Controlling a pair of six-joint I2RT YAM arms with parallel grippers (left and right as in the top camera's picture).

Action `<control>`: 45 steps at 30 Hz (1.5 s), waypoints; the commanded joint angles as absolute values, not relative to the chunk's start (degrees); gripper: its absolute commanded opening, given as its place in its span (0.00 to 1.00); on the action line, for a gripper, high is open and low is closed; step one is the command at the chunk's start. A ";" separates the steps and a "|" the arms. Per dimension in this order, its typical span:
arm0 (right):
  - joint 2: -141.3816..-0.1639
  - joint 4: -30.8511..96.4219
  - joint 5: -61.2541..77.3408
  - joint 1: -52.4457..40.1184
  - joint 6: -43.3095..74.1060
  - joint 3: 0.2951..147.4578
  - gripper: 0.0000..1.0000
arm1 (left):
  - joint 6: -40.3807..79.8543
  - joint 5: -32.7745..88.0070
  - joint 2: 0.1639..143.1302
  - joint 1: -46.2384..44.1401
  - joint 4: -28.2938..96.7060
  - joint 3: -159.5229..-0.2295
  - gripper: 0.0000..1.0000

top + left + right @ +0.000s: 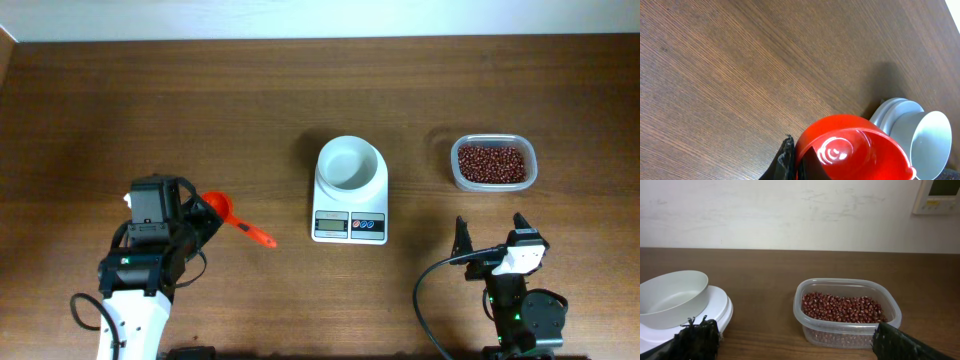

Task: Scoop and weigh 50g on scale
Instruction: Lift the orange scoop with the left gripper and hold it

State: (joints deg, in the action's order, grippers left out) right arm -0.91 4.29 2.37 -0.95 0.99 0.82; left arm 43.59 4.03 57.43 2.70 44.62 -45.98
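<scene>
Scoop (242,227) clenched in left claw (203,215); right claw (492,232) released near beans (491,162); scale (350,200) between claws.

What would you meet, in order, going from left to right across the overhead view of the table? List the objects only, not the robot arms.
orange-red scoop → scale → clear tub holding the beans

Scale (349,214) display digits too small to read. Scoop (850,147) cut off at bottom edge in left wrist view.
</scene>
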 commanded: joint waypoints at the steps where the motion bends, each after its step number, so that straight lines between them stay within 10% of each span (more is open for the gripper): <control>1: -0.51 4.40 1.87 -1.21 0.62 0.32 0.99 | 44.29 3.14 56.75 2.83 45.10 -45.87 0.00; 45: -0.51 4.43 1.87 -1.21 0.62 0.32 0.99 | 55.92 3.38 47.88 2.83 53.89 -48.27 0.00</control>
State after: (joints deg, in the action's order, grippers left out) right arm -0.91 4.29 2.37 -0.95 1.02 0.82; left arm 49.43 2.81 48.40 2.70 52.80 -46.89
